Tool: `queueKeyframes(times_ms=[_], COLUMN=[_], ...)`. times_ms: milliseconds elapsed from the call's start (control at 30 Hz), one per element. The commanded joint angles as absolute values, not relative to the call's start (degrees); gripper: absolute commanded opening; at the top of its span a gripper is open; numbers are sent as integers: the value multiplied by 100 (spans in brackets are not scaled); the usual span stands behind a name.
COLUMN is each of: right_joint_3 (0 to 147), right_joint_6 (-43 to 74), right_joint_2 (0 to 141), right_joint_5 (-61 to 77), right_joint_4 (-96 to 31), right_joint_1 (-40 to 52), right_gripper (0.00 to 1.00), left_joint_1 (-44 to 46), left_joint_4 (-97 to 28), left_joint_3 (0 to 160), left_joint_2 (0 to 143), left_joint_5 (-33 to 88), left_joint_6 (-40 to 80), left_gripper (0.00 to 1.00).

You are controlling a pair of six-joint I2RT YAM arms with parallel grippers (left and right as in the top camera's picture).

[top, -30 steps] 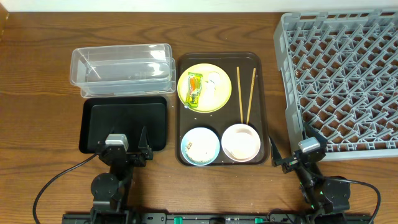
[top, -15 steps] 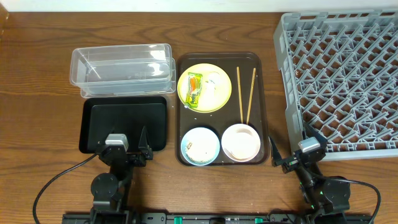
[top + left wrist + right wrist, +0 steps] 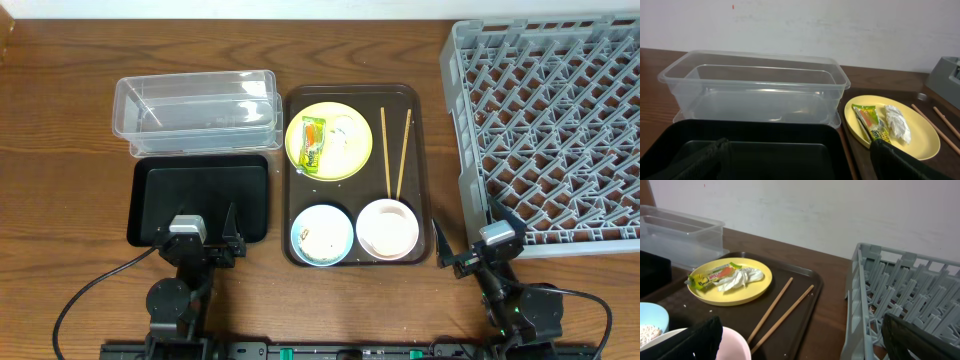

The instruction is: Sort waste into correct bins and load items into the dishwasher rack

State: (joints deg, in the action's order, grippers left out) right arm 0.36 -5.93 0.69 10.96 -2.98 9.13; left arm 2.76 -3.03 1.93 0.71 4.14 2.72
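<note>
Wooden surface (image 3: pixel 60 120) is staying unchanged; left pincer (image 3: pixel 187 219) and right pincer (image 3: pixel 468 227) are idling wide open, empty; sorting is awaiting its start.

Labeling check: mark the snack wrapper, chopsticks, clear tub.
snack wrapper (image 3: pixel 313 143), overhead view, middle of packet
chopsticks (image 3: pixel 383 150), overhead view, mid-shaft of one stick
clear tub (image 3: pixel 755 102), left wrist view, front wall

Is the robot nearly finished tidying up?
Not started yet. Done: nothing; the tub, black tray and rack hold nothing. In hand: nothing; the left gripper and right gripper are open. Left: the wrapper and paper on the yellow plate, crumbs in the blue bowl, then plate, blue bowl, pink bowl and chopsticks into the rack.
</note>
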Motion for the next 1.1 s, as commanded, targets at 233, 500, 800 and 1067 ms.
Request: queueKeyframes(times_ms=[233,500,800,1067], right_joint_3=[32,32,598,2714], right_joint_6=[-628,-412,1066,1074], right_joint_2=[64,64,193,2025], right_joint_5=[1146,1271,1225,1302], right_joint_4=[-126,-47,183,-1146], right_joint_1=[790,790,788,788], right_gripper=[99,99,99,99], left_joint_1=[252,259,259,259], left_joint_4=[-292,276,296,-2187], left_joint_3=[38,47,1479,4600], left_joint_2=[64,67,1142,4296], left_joint_5=[451,1350,1634,3022], left_joint_6=[215,222,521,521], left_gripper=[90,91,91,91])
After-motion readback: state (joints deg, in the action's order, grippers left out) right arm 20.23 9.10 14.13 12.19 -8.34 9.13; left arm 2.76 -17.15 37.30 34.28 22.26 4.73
